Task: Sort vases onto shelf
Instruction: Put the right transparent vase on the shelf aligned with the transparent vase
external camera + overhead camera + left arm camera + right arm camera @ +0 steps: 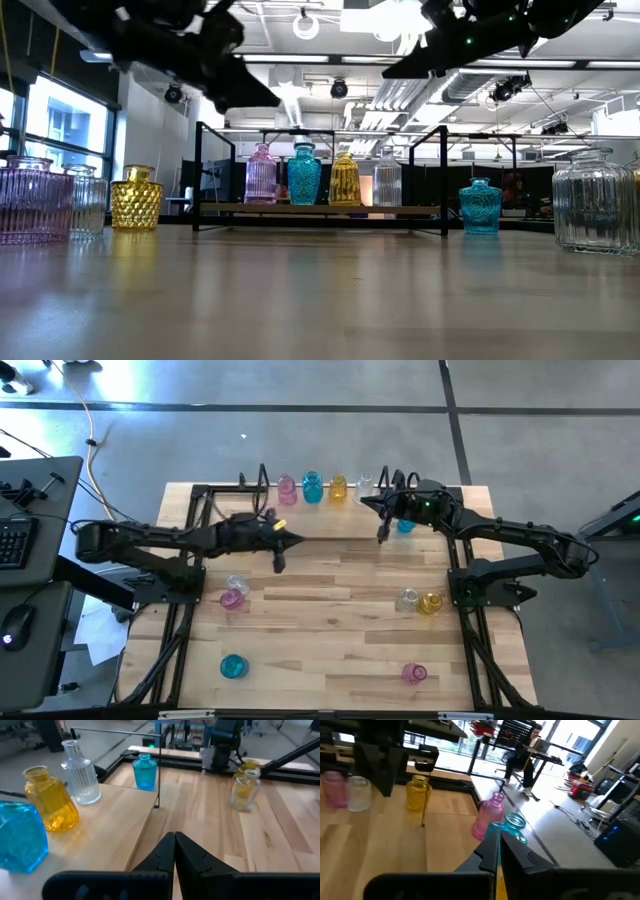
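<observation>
Vases: small ribbed glass bottles, bulbous body, narrow neck. Four stand in a row on the shelf (262,488) at the far edge of the tabletop (330,600): pink (287,488), teal (312,487), yellow (338,487), clear (365,484). A fifth, also teal (405,525), sits just off the shelf's right end. Loose stock nearer me: a clear and pink pair (234,593) on the left, a clear and yellow pair (420,601) on the right, one teal (233,666) and one pink (414,674) near the front edge.

Handling, as I judge it: light, rigid, slick, breakable; top-heavy if nudged at the neck. I would take each by the neck or shoulder, straight down, and squeeze gently.

Left gripper (281,565): fingers together, empty, above mid-table. Right gripper (381,536): fingers together, empty, high up near the shelf's right end.
</observation>
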Robot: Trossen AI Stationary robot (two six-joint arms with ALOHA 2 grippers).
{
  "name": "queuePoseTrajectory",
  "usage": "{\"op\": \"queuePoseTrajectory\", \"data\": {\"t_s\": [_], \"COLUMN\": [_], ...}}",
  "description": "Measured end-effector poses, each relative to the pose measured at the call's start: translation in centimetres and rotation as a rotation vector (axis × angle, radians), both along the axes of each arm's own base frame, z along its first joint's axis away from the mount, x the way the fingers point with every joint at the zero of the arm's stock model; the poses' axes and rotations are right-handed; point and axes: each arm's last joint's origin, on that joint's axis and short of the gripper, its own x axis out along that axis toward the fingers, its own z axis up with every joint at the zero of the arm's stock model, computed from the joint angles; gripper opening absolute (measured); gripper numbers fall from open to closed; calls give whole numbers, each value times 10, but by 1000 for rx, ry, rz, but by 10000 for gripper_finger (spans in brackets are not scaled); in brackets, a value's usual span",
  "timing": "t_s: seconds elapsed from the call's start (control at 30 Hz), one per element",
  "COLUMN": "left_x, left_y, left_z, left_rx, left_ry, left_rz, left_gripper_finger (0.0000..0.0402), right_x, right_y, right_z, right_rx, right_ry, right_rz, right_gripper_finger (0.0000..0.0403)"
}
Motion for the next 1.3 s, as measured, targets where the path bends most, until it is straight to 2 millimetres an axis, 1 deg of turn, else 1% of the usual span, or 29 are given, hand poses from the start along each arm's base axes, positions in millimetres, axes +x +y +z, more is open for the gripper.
{"op": "queuePoseTrajectory", "data": {"t_s": [0.13,0.23,0.53,0.83,1.07,1.17,1.3], "left_x": [-22,-37,-73,-102,-116,-119,-121], "left_y": [-5,-8,-16,-22,-25,-26,-26], "left_z": [-8,-12,-22,-35,-46,-50,-53], "left_rx": [10,15,59,80,91,88,82], "left_ry": [-45,-81,-144,-246,-306,-323,-296], "left_rz": [0,2,25,27,24,23,23], "left_gripper_finger": [0,0,0,0,0,0,0], "right_x": [1,3,19,23,17,9,-6], "right_y": [2,7,40,71,95,103,114], "right_z": [0,-1,-12,-21,-25,-22,-16], "right_rx": [44,55,81,127,180,227,320], "right_ry": [-16,-10,66,155,213,212,210], "right_rz": [31,36,161,85,46,35,39], "right_gripper_finger": [2,2,2,2,2,2,2]}}
